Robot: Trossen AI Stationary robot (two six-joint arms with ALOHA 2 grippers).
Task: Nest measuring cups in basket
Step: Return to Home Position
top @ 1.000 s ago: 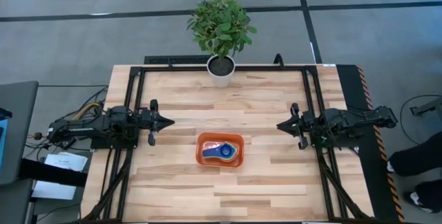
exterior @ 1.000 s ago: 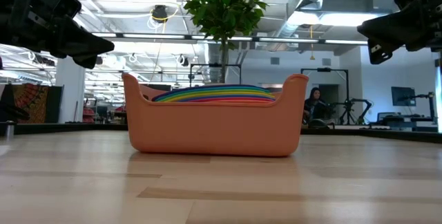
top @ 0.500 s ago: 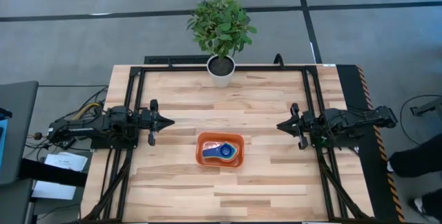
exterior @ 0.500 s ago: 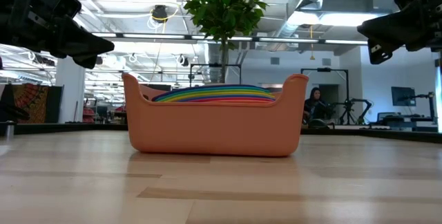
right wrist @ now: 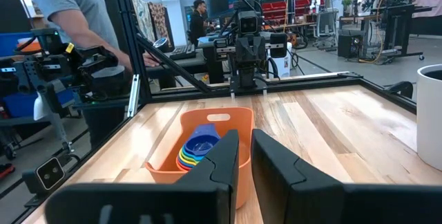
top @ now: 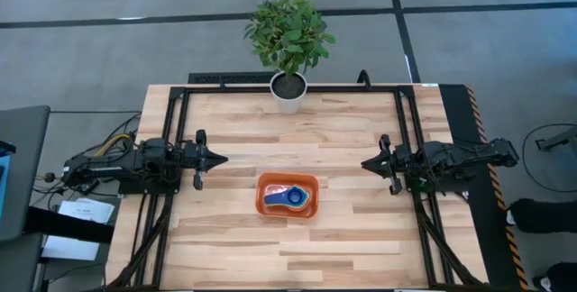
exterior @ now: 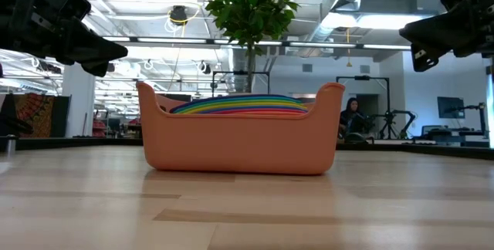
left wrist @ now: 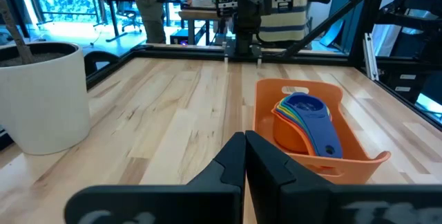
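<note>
Finding: the measuring cups [top: 290, 196] lie nested as a single stack inside the basket [top: 263, 187]. None is seen loose on the table [top: 343, 238]. The basket stands about midway between the left and right edges, slightly nearer the edge opposite the plant pot [top: 288, 93].

Condition of the stack: the blue cup is uppermost, with its flat handle lying along the basket's length. Beneath it the rims fan out in bands of green, yellow, orange and red. In the low view the rims show just above the dipped side wall and below the raised end walls. The stack appears seated and contained. The orange basket sits flat on the table, and nothing touches it.

Arms: the left end effector [top: 223, 158] is beside the left edge and the right end effector [top: 364, 162] beside the right edge. Each is level, faces the centre and stands well apart from the basket. On both, the fingers are drawn together and hold nothing.

Assessment: this placement fits a parked posture with the nesting judged complete. The arms stand off because nothing remains to be carried.

The plant pot stands at the middle of the far edge, clear of the work.
</note>
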